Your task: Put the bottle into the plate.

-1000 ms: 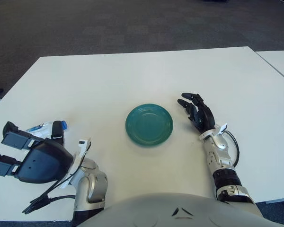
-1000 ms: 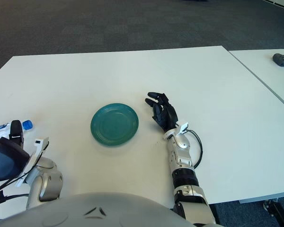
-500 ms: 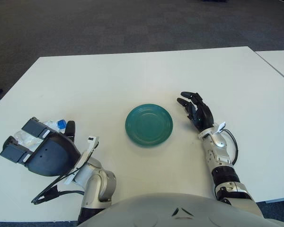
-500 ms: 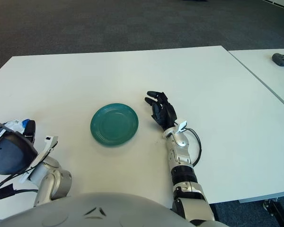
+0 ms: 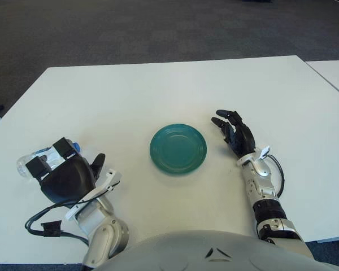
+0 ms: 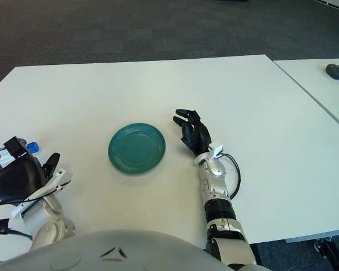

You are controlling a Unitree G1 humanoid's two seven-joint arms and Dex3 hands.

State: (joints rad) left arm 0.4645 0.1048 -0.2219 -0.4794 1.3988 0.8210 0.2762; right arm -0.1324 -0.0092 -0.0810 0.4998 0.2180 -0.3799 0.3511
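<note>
Reaching over the clear water bottle (image 5: 37, 161) lying at the table's (image 5: 158, 90) left edge, the left hand (image 5: 65, 175) is covering it; its grip cannot be told. A loose hold risks rolling it off, far from the green plate (image 5: 178, 148). The right hand (image 5: 234, 134) is idling open beside the plate's right.

Bright, even overhead light; soft faint shadows, no glare, sharp thruout.

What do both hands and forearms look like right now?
Both hands, left hand and right hand, are black with three blocky fingers. The forearms are silver with black joint bands, white brackets at the wrists, and loose black cables looping beside each.
</note>
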